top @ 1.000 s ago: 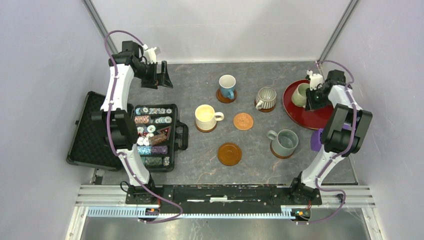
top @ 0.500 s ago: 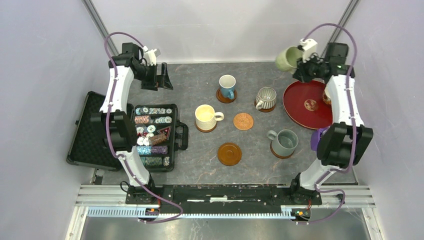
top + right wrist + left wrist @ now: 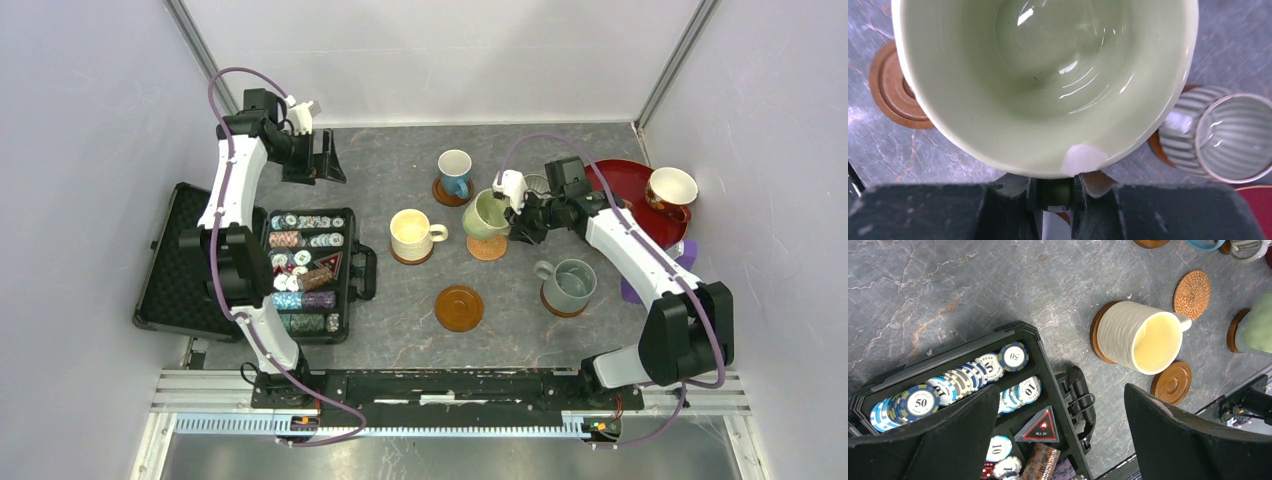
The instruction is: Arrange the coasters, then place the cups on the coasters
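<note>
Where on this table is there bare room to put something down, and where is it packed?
Bare table lies between the left gripper and the blue mug, and along the near edge in front of the empty coaster. It is crowded mid-table, where the right gripper holds the green mug between the cream mug and the ribbed mug.

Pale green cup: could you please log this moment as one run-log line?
right gripper: shut on pale green cup | aloft by patterned coaster | left gripper: open
</note>
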